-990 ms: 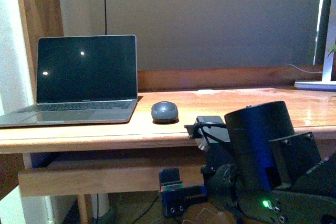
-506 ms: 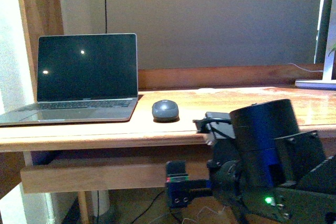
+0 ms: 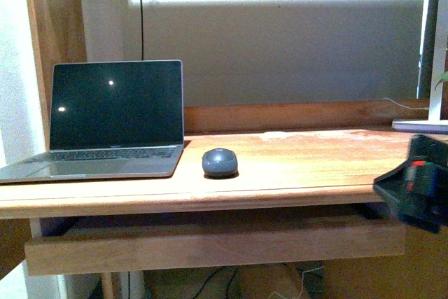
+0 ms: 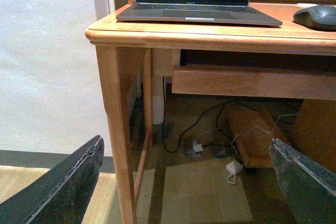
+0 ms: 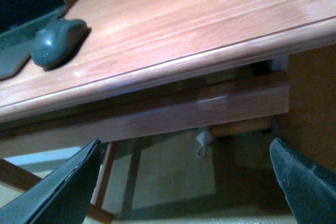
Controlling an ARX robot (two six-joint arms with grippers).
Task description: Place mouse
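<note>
The mouse (image 3: 220,162) is seen resting on the wooden tabletop (image 3: 301,166), just right of the open laptop (image 3: 112,120) and near its front corner, with nothing touching it. A second ago the right arm filled the lower right of the front view, close under the tabletop edge; now only a blurred dark part of it is left at the far right edge, well apart from the mouse. The right claw (image 5: 184,182) is released, its fingers spread wide with nothing between them, and it is held below the tabletop edge. The left claw (image 4: 184,182) is likewise released and empty, low beside the desk leg. The placing is judged complete.
</note>
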